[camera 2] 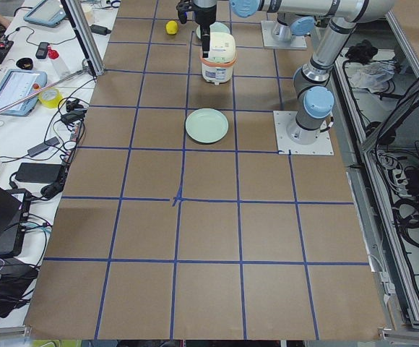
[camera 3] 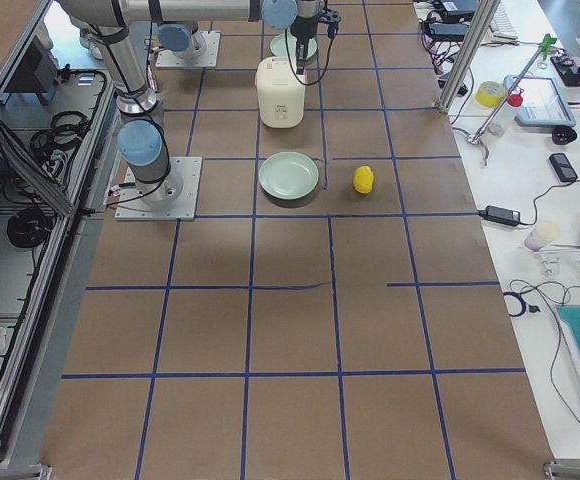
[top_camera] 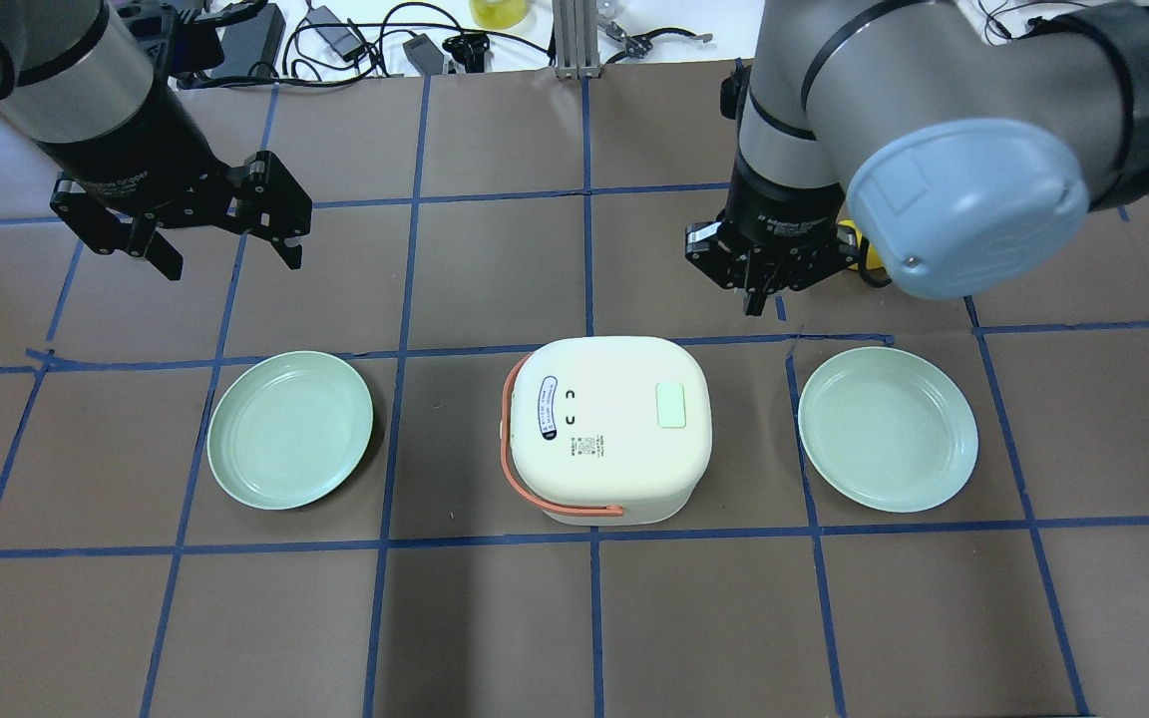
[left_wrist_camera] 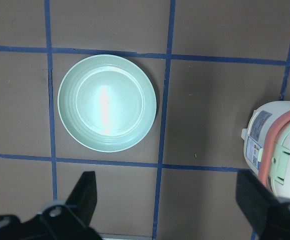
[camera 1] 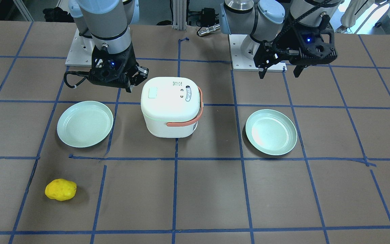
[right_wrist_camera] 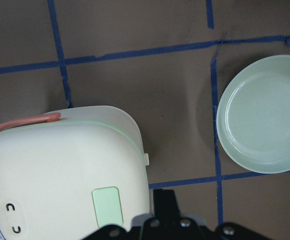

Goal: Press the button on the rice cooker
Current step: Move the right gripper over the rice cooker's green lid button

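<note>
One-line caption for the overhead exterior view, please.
White rice cooker flanked by left plate and right plate; right gripper, fingers shut, hovers near its button; left gripper open, well clear.

A robotics lab is indicated: a robot arm [camera 2: 319, 65] is bolted by a white base plate [camera 2: 325, 144] to a paper-covered tabletop [camera 2: 209, 253] gridded with blue tape [camera 2: 177, 200]. Along the edges, aluminium framing posts [camera 2: 81, 36], coiled cables [camera 2: 404, 210] and a tablet [camera 2: 11, 90] are seen.

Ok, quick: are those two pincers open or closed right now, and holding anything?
Left pincer: open wide, holding nothing.
Right pincer: closed, holding nothing, above and to one side of the rice cooker.
</note>
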